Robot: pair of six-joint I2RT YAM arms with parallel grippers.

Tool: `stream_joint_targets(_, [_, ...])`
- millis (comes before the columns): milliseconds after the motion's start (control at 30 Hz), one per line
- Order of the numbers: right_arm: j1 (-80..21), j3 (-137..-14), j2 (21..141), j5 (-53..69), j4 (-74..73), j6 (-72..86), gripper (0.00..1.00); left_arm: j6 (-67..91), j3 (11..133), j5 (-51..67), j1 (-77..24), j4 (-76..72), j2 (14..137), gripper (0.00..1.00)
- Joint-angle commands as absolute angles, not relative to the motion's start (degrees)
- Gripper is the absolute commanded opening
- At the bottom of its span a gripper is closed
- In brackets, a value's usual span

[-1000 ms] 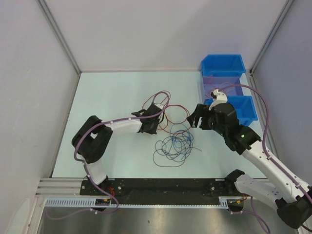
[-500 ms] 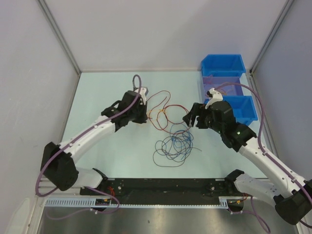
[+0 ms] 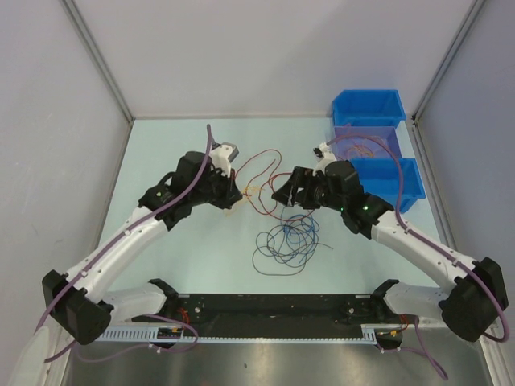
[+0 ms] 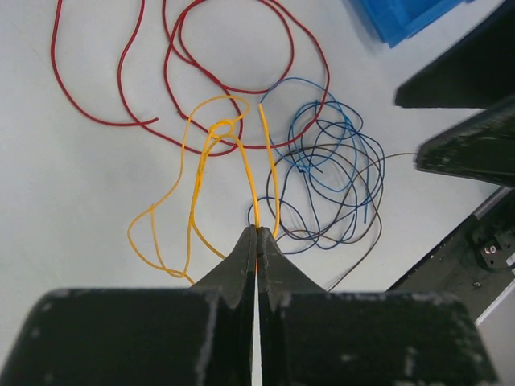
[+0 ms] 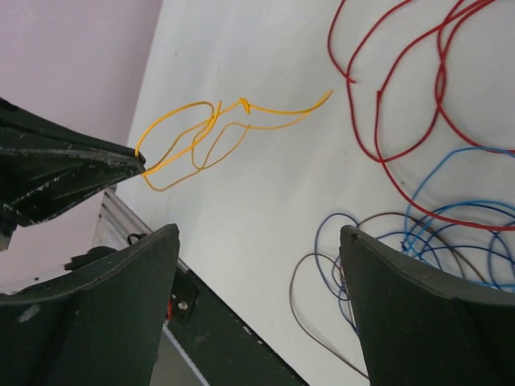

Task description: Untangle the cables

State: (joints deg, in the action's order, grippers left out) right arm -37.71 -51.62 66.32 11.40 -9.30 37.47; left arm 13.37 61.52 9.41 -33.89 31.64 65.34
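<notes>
Left wrist | left gripper [image 4: 257, 232] clamped on orange cable [image 4: 219, 129] | its loops lay ahead, toward the tangle [image 4: 322, 173] | right gripper [image 5: 259, 237] agape, nearer tangle

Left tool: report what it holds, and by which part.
The left tool is shut on one strand of the orange cable, away from its knotted loops.

Near the middle of the surface [image 3: 161, 153], toward the arm bases: cable tangle [image 3: 288, 240]. Just behind it, the right end effector [image 3: 288, 193], tips apart. Left of that, the left end effector [image 3: 235, 195], pinching the leftmost cable [image 4: 219, 129]. Between and behind both, the farthest cable [image 4: 291, 50]. Along the far right edge: bins [image 3: 370, 121] in a row, front to back.
</notes>
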Motion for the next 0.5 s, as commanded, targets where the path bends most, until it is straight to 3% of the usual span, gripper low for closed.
stream_joint_targets(0, [-38.4,-51.9,69.9,16.7,1.2,43.6,0.86,9.8,60.7,13.2,-33.8,31.6,62.6,0.00])
stream_joint_targets(467, [-42.4,-51.9,79.1,21.1,16.2,55.6,0.87,9.6,57.5,17.1,-33.8,28.7,60.7,0.00])
